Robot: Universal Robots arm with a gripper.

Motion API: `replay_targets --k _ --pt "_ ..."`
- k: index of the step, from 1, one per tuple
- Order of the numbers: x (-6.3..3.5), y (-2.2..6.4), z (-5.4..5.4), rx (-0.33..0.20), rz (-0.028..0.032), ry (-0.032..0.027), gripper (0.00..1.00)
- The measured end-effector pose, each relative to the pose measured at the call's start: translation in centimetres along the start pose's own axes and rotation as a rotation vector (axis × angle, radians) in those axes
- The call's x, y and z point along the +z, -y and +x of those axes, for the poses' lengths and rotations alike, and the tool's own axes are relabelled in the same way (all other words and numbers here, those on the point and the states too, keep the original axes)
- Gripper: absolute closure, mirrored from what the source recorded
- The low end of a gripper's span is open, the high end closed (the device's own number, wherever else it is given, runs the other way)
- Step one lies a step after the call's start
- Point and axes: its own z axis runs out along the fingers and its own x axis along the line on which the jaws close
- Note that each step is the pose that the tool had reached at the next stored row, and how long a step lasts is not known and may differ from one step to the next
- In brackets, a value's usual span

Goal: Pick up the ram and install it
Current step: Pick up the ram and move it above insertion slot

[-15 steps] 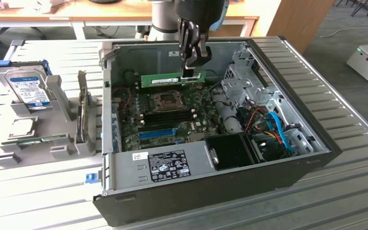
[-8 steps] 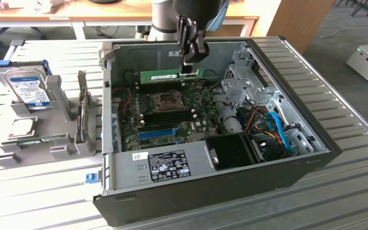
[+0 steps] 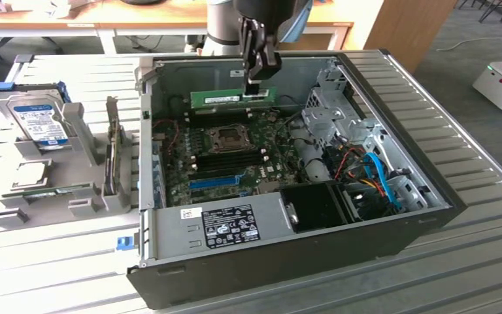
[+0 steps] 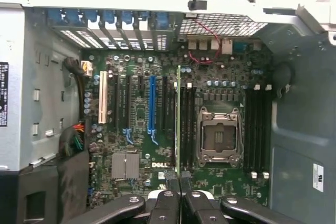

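The ram (image 3: 229,98) is a long green stick held level above the motherboard (image 3: 233,154) inside the open computer case. My gripper (image 3: 257,88) is shut on its right end, coming straight down from above. In the wrist view the ram (image 4: 178,119) appears edge-on as a thin green line running out from between my fingertips (image 4: 180,190). It hangs over the black memory slots (image 4: 187,129) beside the empty processor socket (image 4: 219,137). A second bank of black slots (image 4: 257,129) lies on the socket's other side.
The case wall (image 3: 151,131) and its drive cage (image 3: 338,111) ring the motherboard. Blue cables (image 3: 380,171) and a black fan (image 3: 321,206) sit at the exterior view's right. A hard drive (image 3: 40,123) stands in a grey rack on the exterior view's left.
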Motion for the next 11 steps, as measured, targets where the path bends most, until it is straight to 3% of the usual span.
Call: replay_targets --k 11 --pt "0.09 0.01 -0.54 0.000 0.0004 0.0002 0.88"
